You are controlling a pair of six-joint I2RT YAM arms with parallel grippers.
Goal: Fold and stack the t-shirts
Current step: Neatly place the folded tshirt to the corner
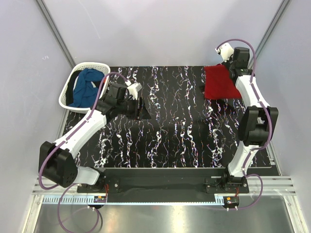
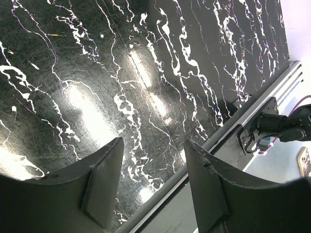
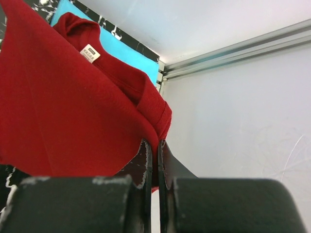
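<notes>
Slippage seems the risk: right gripper (image 3: 155,145) pinches only an edge of the deep red cloth t-shirt (image 3: 73,111), atop the bright turquoise t-shirt (image 3: 131,56) at the far-right corner of the table (image 1: 160,145); left gripper (image 2: 153,145) gapes empty.

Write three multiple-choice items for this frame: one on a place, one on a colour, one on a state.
1. Where is the dark blue t-shirt?
A. In the white lattice basket
B. Spread on top of the red t-shirt
C. Folded beneath the red t-shirt

2. What colour is the cloth lying under the red t-shirt?
A. Yellow
B. White
C. Turquoise

3. How is the left gripper?
A. Shut on a shirt
B. Open, holding nothing
C. Shut on the basket rim

Answers:
1 A: the top view shows the blue cloth bunched inside the basket at the table's far left.
2 C: the right wrist view shows the turquoise t-shirt past the red collar.
3 B: the left wrist view shows bare tabletop between its parted fingers.
</notes>
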